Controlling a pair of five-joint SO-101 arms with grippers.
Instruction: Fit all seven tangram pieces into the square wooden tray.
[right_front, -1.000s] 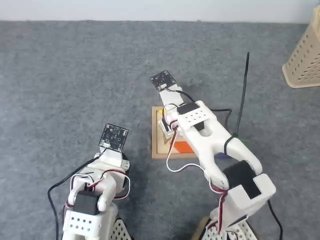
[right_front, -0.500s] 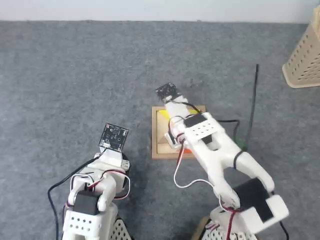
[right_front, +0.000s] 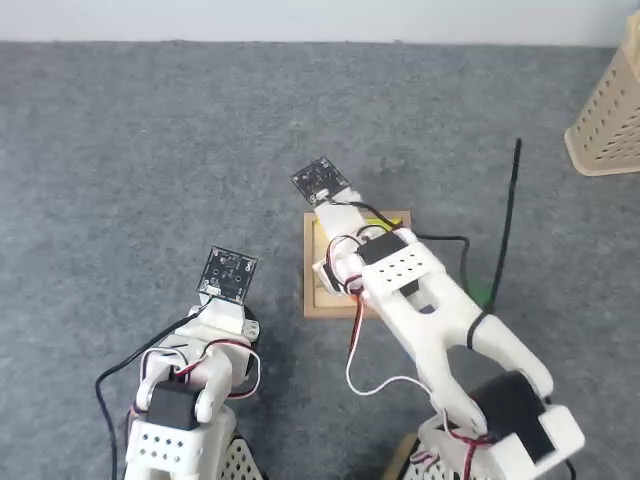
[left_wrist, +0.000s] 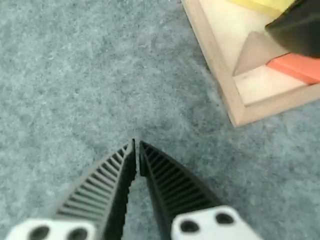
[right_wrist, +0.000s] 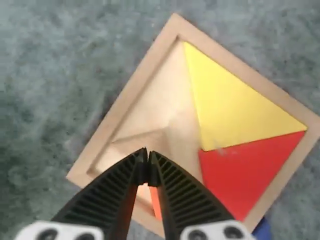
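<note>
The square wooden tray (right_wrist: 131, 86) lies on the grey carpet and holds a yellow triangle (right_wrist: 235, 110) and a red triangle (right_wrist: 240, 175). An orange piece (right_wrist: 153, 199) peeks out beneath my right gripper (right_wrist: 147, 152), which hangs shut just above a wood-coloured triangle in the tray with nothing between its fingers. In the high view my right arm (right_front: 400, 265) covers most of the tray (right_front: 310, 300). My left gripper (left_wrist: 136, 145) is shut over bare carpet, a short way from the tray's near corner (left_wrist: 220, 70). The orange piece (left_wrist: 300, 67) shows there too.
A blue piece (right_wrist: 262, 231) lies off one tray corner, and something green (right_front: 482, 292) lies beside the tray under the right arm. A beige perforated basket (right_front: 610, 100) stands at the far right. A black cable (right_front: 510, 200) runs up past the tray.
My right arm has swung a little toward me and leftward over the tray, and its wrist turned. The left arm has not moved.
</note>
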